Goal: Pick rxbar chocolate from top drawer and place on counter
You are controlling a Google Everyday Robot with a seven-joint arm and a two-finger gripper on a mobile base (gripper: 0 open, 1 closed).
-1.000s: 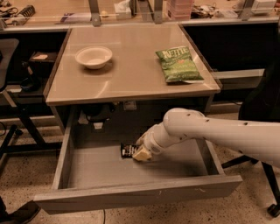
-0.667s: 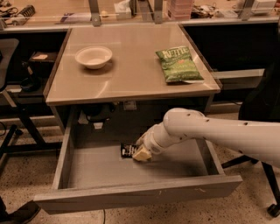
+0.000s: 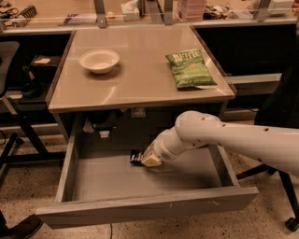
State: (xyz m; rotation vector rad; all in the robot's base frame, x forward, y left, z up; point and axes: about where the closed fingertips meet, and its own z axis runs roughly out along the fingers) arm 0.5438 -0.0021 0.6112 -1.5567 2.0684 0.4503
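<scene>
The top drawer (image 3: 140, 205) is pulled wide open under the counter (image 3: 135, 79). My white arm reaches down into it from the right. My gripper (image 3: 150, 159) sits low over the drawer floor at mid-back, right against the rxbar chocolate (image 3: 136, 158), a small flat black wrapper whose left end shows just past the gripper tip. The rest of the bar is hidden behind the gripper.
On the counter stand a white bowl (image 3: 99, 60) at the left and a green chip bag (image 3: 189, 69) at the right. A cluttered bench with metal posts (image 3: 100, 9) runs along the back. A black chair (image 3: 280, 121) stands at the right, another frame at the left.
</scene>
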